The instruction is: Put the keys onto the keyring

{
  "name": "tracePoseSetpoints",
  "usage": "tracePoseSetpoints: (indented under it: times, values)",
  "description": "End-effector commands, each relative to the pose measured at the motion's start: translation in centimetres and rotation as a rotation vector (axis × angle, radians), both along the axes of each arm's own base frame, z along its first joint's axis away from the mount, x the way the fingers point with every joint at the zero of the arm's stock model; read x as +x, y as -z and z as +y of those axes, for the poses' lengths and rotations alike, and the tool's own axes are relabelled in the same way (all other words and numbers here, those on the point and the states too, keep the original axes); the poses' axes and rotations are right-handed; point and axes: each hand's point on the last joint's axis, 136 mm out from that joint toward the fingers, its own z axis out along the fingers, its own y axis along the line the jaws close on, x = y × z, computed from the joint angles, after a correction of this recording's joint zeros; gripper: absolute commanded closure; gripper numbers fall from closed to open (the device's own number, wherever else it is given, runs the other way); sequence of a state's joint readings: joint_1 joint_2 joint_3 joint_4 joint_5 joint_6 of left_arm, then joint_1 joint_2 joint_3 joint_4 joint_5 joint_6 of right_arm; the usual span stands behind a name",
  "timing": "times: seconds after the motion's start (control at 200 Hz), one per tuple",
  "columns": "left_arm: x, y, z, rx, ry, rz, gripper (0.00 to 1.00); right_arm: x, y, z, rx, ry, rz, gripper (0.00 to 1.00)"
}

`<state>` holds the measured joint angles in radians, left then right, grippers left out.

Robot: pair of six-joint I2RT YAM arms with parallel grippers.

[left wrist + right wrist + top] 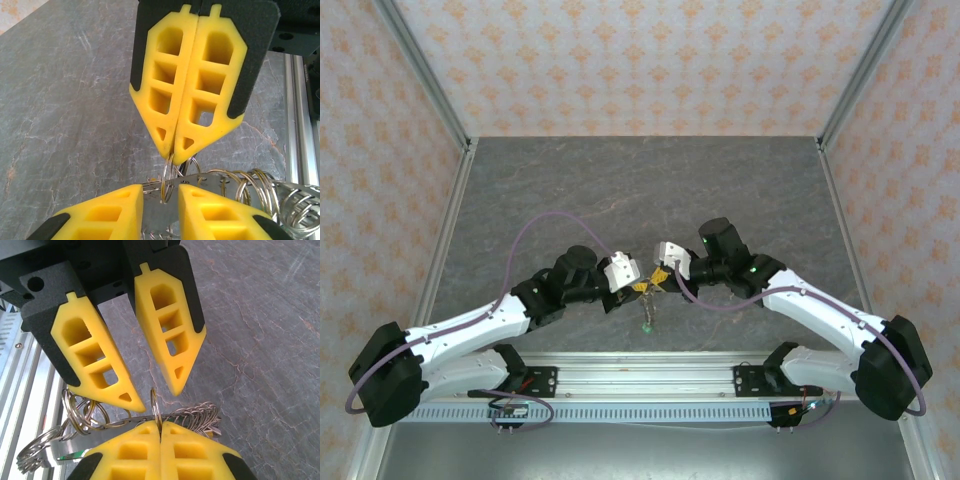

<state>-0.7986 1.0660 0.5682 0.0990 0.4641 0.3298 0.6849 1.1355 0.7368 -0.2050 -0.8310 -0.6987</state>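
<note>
Left end effector (pixel 636 284) sits mid-worktop (pixel 650 190), raised off the surface. Its fingers stand apart and straddle the keyring (pixel 155 407) edge-on; no visible squeeze on it. A chain of split rings (pixel 252 185) runs across just past its fingertips. A green-headed key (pixel 646 325) dangles below the bundle, between the two arms. Right end effector (pixel 660 276) meets it tip to tip, with its fingers closed together and clamped on that keyring.
</note>
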Motion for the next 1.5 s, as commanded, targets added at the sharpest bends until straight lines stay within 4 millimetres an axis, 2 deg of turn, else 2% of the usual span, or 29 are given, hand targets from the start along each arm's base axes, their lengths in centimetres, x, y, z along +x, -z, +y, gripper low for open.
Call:
tracePoseSetpoints:
  times: [0.0,0.29,0.415,0.566,0.751,0.906,1.491]
  values:
    - [-0.1,-1.5,-0.8,-0.017,0.04,-0.027,0.76,-0.5,-1.6,0.6,0.071,-0.036,-0.027,1.0]
    - [0.0,-1.0,-1.3,0.014,0.066,-0.01,0.87,-0.5,-2.0,1.0,0.112,-0.037,-0.02,1.0]
    - [0.0,-0.6,-1.3,0.03,0.064,0.0,1.0,-0.5,-2.1,1.1,0.126,-0.032,-0.021,1.0]
    - [0.3,-0.2,-0.6,0.037,0.032,-0.016,1.0,-0.1,-1.5,0.6,0.133,0.016,-0.037,0.97]
    - [0.2,-1.3,-0.9,-0.049,0.023,-0.039,1.0,0.0,0.7,0.3,0.118,0.05,-0.001,0.91]
    - [-0.2,-1.4,-1.2,-0.072,0.049,-0.028,1.0,0.4,0.6,0.8,0.179,0.071,0.003,0.9]
    - [-0.5,-1.8,-1.1,-0.112,0.044,-0.027,1.0,0.7,2.6,0.4,0.144,0.113,0.028,0.86]
